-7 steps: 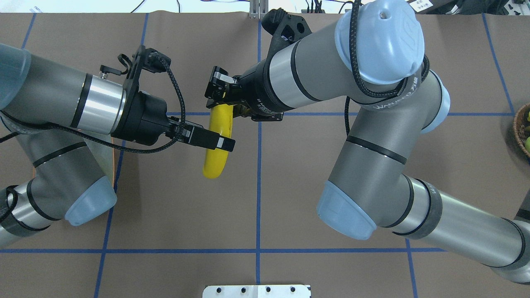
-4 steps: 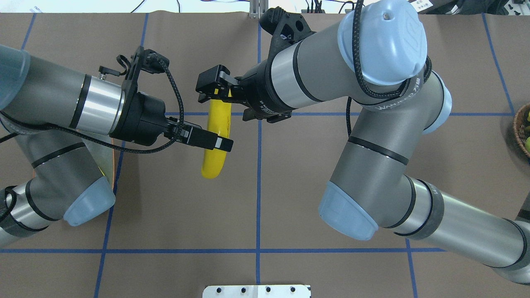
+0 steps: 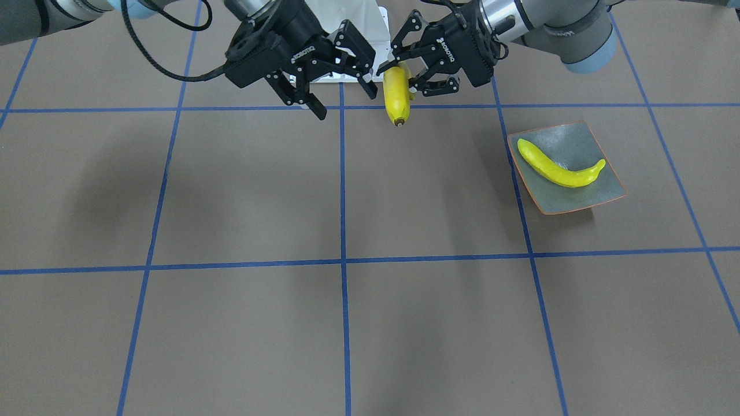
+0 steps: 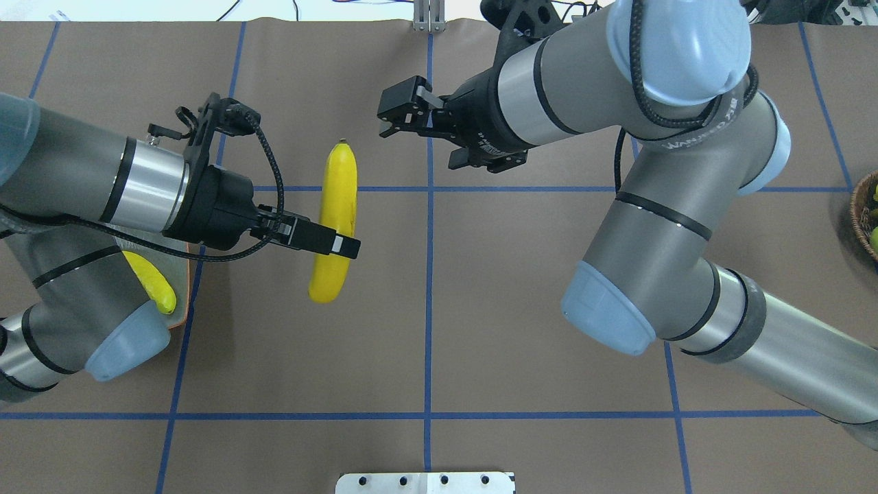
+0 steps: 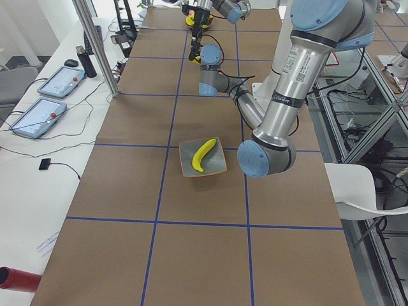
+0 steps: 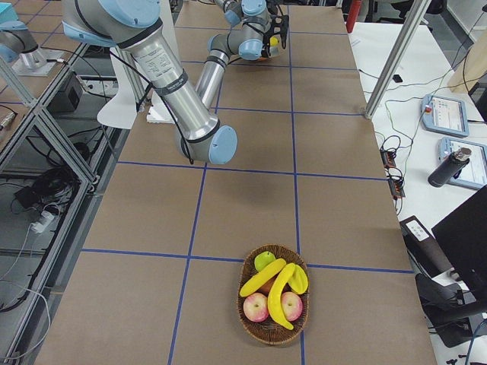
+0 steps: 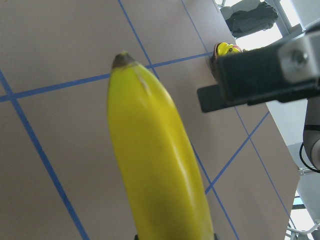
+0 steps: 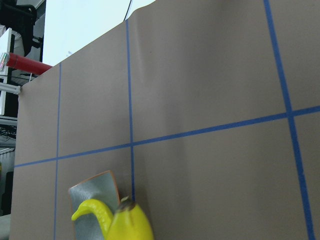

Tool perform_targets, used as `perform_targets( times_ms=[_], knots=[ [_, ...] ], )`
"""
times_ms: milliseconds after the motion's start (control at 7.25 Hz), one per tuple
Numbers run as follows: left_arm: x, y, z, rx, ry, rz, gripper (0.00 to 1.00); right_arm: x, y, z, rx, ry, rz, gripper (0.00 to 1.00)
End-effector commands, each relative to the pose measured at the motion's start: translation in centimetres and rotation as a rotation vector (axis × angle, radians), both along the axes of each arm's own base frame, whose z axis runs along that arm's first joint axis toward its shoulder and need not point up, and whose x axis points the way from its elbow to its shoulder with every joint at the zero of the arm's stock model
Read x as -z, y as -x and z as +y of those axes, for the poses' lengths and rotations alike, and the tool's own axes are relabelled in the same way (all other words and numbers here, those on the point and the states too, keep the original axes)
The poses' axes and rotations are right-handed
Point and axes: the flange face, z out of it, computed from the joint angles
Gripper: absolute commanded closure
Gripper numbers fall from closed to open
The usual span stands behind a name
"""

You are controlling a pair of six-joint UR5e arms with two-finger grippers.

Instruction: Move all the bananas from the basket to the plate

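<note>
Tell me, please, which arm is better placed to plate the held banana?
Left: the left gripper is shut on the banana and the plate lies on its side; the right gripper is open.

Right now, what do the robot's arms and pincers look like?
Both arms, the left arm and right arm, are thick grey tubes with pale blue round caps, shiny silver bands and thin black rings. The left pincer and right pincer are black, with two jointed fingers and small white lettering. A black braided cable loops along each arm.
</note>
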Motion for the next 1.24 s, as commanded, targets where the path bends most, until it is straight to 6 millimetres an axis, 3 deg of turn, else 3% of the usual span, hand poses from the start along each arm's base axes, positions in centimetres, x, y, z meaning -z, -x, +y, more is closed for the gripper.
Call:
perform_targets(
  times_ms=[0, 276, 414, 827, 1103],
  knots=[
    [-6.0, 2.5, 1.2, 0.020, 0.076, -0.081, 1.00, -5.4, -3.2, -3.7, -0.055, -0.018, 0.104, 0.00],
    [-10.5, 5.7, 1.7, 0.056, 0.139, -0.147, 1.00, -11.6, -6.2, -7.7, -0.057, -0.038, 0.224, 0.00],
    [-12.2, 7.0, 1.3, 0.081, 0.169, -0.176, 1.00, -15.1, -8.8, -9.0, -0.034, -0.070, 0.281, 0.00],
    [-18.9, 11.5, -0.1, 0.172, 0.286, -0.280, 1.00, -24.3, -13.8, -9.5, 0.040, -0.180, 0.441, 0.00],
    [-22.9, 11.7, -1.5, 0.196, 0.343, -0.341, 1.00, -29.4, -19.4, -9.5, 0.113, -0.240, 0.489, 0.00]
  ],
)
